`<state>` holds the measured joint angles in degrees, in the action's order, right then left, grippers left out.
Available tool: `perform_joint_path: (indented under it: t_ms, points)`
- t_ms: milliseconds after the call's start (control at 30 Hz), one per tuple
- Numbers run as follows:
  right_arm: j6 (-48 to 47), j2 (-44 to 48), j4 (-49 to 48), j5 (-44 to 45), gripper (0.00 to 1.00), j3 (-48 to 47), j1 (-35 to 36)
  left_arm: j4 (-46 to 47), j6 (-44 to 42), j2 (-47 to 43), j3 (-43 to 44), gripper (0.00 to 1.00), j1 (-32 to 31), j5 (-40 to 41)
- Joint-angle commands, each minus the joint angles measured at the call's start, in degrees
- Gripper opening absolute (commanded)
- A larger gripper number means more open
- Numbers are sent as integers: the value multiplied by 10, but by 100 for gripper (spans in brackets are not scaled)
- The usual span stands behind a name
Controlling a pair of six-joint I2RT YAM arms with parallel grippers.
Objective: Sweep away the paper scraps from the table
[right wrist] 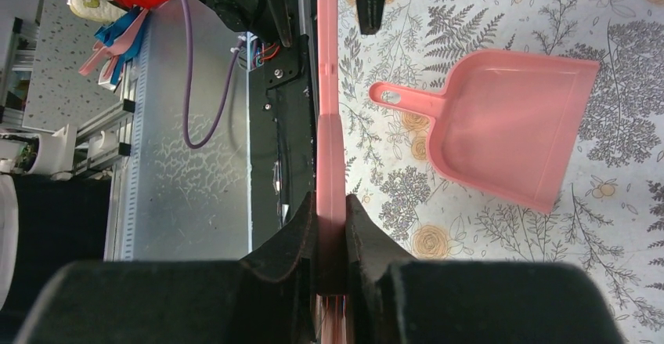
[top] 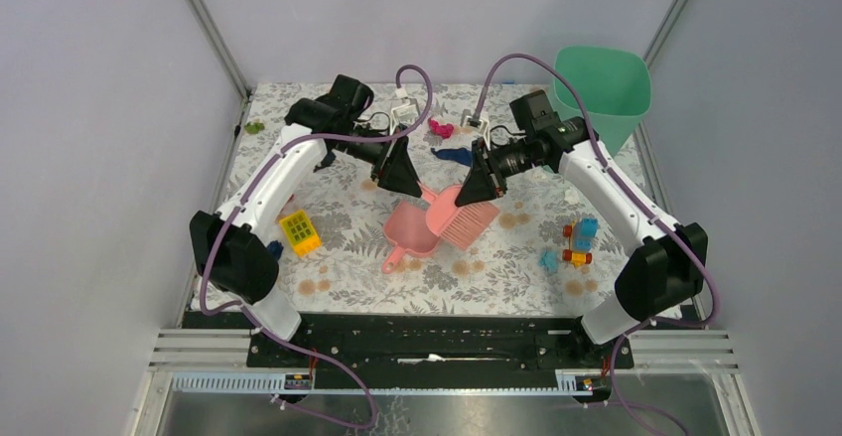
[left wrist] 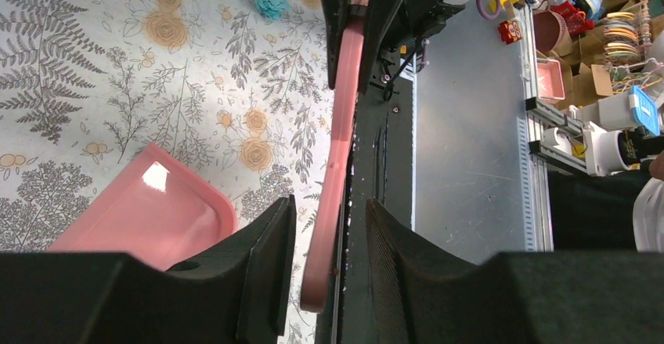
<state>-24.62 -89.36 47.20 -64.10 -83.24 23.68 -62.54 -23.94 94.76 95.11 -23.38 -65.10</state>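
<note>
My right gripper (top: 477, 188) (right wrist: 332, 203) is shut on a pink brush (top: 465, 218) (right wrist: 330, 85), held high over the table (top: 328, 183). The brush's handle (left wrist: 344, 109) runs between the fingers of my left gripper (top: 402, 183) (left wrist: 329, 203), which is open and not touching it. A pink dustpan (top: 412, 232) (right wrist: 509, 124) (left wrist: 149, 211) lies flat just in front of both grippers. Paper scraps lie apart: a magenta one (top: 440, 129) and a dark blue one (top: 454, 155) behind the grippers, and a cyan one (top: 548, 260) (left wrist: 270, 1) at front right.
A green bin (top: 601, 88) stands at the back right corner. A yellow studded brick (top: 299, 232) sits by the left arm. A multicoloured toy-brick vehicle (top: 579, 240) sits near the right arm. A small green object (top: 255, 128) lies at the back left. A black rail (top: 437, 332) lines the near edge.
</note>
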Motion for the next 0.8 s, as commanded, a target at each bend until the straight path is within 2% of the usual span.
perform_joint_path:
  t_ms: [0, 167, 367, 433, 567, 633, 700, 767]
  points:
    - [20, 4, -19, -7, 0, 11, 1, 19, 9, 1, -6, 41, -2, -44]
    - [33, 9, -29, -1, 0, 17, 1, 23, 14, 5, -7, 33, -3, -47]
    - [53, 8, -45, 1, 0, 16, 0, 23, 13, 6, -14, 31, -3, -49]
    - [61, 7, -53, 0, 0, 15, 0, 23, 11, 6, -14, 23, -3, -49]
    - [71, 2, -62, 3, 0, 14, 1, 23, 8, 5, -13, 2, -5, -43]
    - [72, -1, -62, 7, 0, 13, 0, 23, 8, 5, -12, 0, -5, -42]
    - [74, -2, -63, 17, 10, 12, 0, 23, 10, 4, -13, 0, -5, -42]
    - [84, -2, -69, 34, 41, 10, 0, 23, 14, 3, -15, 0, -5, -39]
